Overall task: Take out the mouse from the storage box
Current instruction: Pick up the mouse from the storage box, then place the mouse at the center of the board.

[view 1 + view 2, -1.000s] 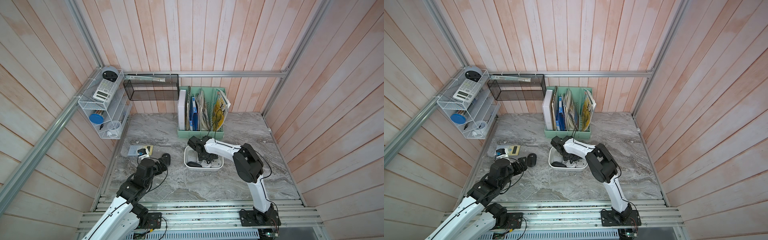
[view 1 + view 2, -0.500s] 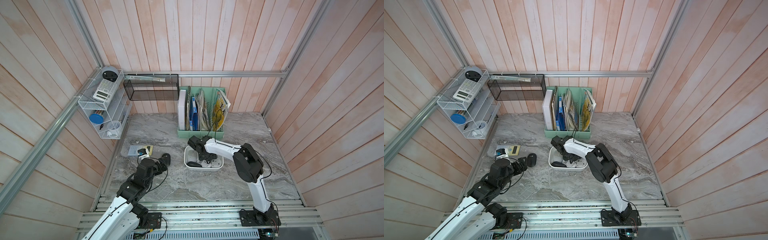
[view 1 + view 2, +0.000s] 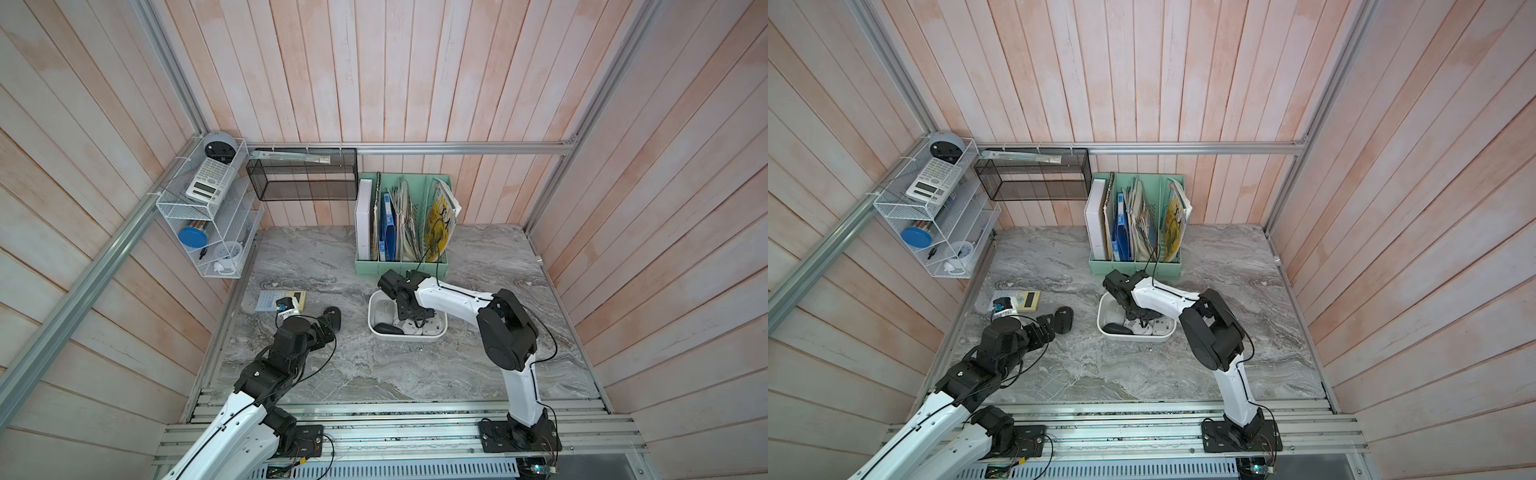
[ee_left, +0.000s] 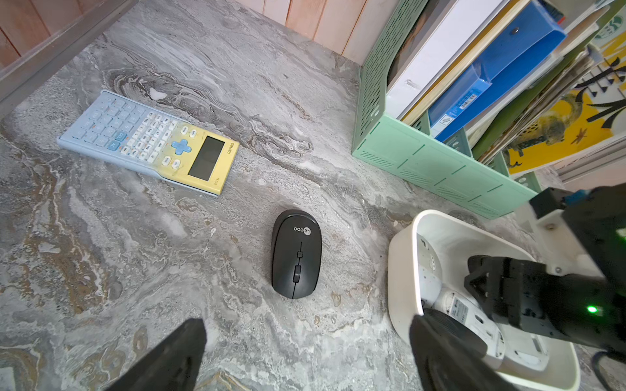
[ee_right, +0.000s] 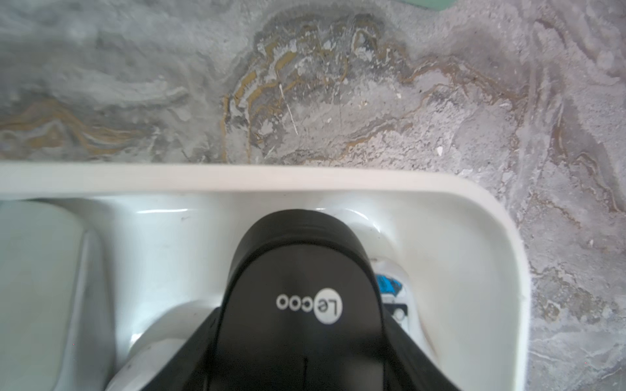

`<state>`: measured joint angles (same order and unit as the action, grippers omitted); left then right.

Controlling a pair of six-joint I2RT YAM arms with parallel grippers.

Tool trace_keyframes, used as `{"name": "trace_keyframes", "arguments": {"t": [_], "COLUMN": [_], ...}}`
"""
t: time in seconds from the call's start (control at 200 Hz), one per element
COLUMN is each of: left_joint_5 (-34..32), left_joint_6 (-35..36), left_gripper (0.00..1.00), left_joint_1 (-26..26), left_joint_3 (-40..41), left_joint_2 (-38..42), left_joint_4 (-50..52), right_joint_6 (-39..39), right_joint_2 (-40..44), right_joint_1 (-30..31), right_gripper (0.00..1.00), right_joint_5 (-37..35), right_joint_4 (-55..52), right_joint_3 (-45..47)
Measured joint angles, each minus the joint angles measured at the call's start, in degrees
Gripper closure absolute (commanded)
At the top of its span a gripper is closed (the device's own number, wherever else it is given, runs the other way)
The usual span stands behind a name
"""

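In storage box (image 5: 237,177), mouse (image 5: 298,270); second mouse (image 4: 295,254) outside, left.

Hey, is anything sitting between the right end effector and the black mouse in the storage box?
Nothing visible does: the right end effector grips the black mouse by its sides, inside the storage box.

Light is bright and even, shadows soft. Both top views bend at edges. In right wrist view, tabletop (image 5: 84,67) blurs; storage box (image 5: 305,177) wall glares slightly.

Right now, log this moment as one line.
left end effector: open, above table near loose mouse | right end effector: shut on black mouse inside storage box | black mouse not yet out
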<state>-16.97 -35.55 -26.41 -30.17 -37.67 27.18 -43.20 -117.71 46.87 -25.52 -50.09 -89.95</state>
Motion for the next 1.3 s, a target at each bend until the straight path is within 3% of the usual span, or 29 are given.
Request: {"name": "trace_keyframes", "arguments": {"t": [0.42,1.3], "left_joint_5": [-0.92,-10.95], "left_joint_6": [0.0,-0.7], "left_gripper": [0.0,0.0], "left_joint_1": [0.0,0.0], "left_joint_3": [0.33,1.27], "left_joint_2": [1.75,13.51], "left_joint_4": [0.07,4.2], "right_joint_6": [2.49,7.02], "right_joint_2": [10.34,19.78], "right_joint_1": [1.6,19.12], "right_gripper": [0.39,0.4], "right_joint_5": [0.61,0.17], "right_joint_4": [3.89,15.32], "right_joint_3": [7.13,16.72]}}
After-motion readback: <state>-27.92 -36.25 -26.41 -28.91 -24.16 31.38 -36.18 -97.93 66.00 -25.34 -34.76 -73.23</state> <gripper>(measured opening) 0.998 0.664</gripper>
